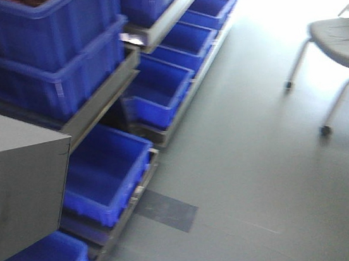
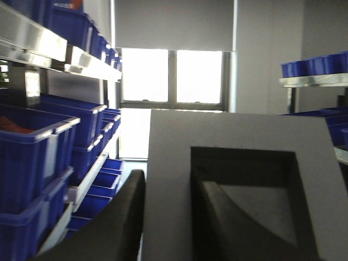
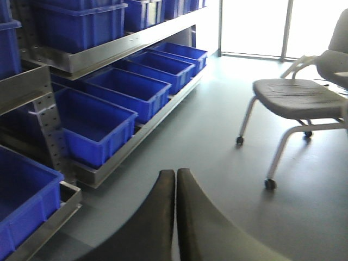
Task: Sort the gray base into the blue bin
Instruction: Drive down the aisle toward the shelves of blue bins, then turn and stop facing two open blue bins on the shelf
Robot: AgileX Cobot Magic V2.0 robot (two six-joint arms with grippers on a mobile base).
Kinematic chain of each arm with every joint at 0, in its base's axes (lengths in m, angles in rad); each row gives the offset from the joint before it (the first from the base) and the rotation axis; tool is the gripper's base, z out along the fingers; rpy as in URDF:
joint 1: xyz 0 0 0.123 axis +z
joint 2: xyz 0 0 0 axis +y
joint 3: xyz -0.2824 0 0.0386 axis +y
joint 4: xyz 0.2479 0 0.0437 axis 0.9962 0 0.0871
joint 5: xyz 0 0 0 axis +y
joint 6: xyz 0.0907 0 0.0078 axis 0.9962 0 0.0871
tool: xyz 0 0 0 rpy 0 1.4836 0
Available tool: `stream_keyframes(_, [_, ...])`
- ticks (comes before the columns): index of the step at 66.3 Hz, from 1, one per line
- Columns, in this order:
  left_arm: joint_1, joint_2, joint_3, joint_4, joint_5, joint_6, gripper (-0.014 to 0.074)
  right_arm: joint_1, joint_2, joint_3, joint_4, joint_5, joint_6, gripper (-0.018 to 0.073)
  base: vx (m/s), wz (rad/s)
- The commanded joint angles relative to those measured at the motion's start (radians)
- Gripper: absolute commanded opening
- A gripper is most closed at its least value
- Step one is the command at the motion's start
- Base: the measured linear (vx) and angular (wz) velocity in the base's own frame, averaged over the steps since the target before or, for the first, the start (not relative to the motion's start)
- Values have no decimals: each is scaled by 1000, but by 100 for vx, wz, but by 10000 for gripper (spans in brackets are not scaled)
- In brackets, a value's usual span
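**Carry step: gray base held aloft, no bin reached yet**

Carrying is the step in hand, as I judge it. The gray base point(image 1: 16, 188) hangs in the air just beside the steel rack point(image 1: 101, 101), above the rack's bottom row and touching no bin. The left gripper point(image 2: 163, 223) pinches one wall of the block: one dark finger point(image 2: 103, 234) lies outside it and the other sits inside the darker square recess. The right gripper point(image 3: 175, 217) carries nothing, its fingers pressed together, low over the floor and out from the rack.

The next move probably calls for bringing the block over the open mouth of a blue bin point(image 1: 103, 168) on the rack's bottom level, lowering it past the rim, then spreading the fingers. Which bin is meant cannot be told.

Counts:
- one gray base
- at least six blue bins along the rack's bottom level in the front view
- at least three more blue bins on the shelves above
- two grippers
- one castor chair point(image 3: 293, 95) well apart from the rack
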Motion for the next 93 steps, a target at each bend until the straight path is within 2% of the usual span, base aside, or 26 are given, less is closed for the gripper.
stream_keyframes(1, [-2, 9, -31, -10, -97, -13, -6, 0, -2, 2, -8, -75, -13, -5, 21, 81])
stream_keyframes(67, [-2, 9, -31, -10, -97, -13, -6, 0, -2, 2, -8, -75, -13, -5, 18, 70])
stream_keyframes(93, [-2, 9, -31, -10, -97, -13, -6, 0, -2, 2, -8, -75, -13, -5, 11, 43])
